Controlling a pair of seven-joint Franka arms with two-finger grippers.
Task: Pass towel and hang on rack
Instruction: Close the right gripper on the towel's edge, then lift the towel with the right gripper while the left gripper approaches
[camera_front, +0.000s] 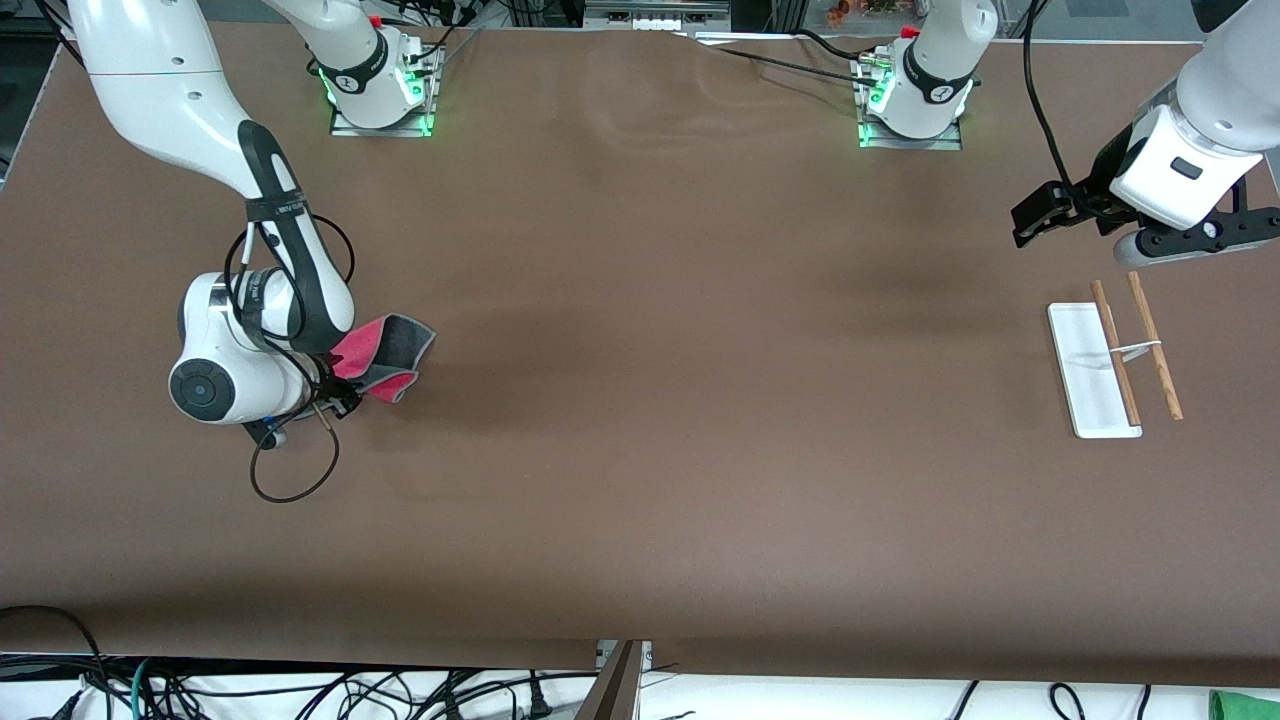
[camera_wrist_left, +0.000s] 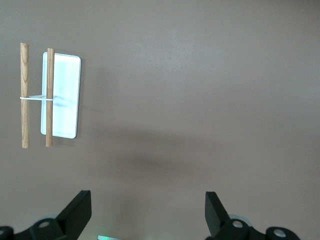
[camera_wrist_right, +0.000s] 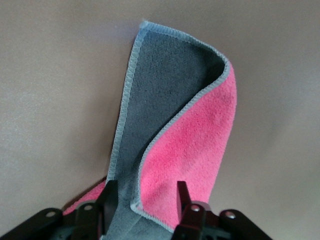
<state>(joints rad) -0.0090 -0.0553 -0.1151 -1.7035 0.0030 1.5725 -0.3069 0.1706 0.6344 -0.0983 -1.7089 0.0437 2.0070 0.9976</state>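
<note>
Below, at the right arm's end of the table, we see the right gripper with its fingers astride a folded edge of the towel, closing around it, though contact is unclear. Over the table just beside the rack, the left gripper waits, jaws spread wide.
</note>
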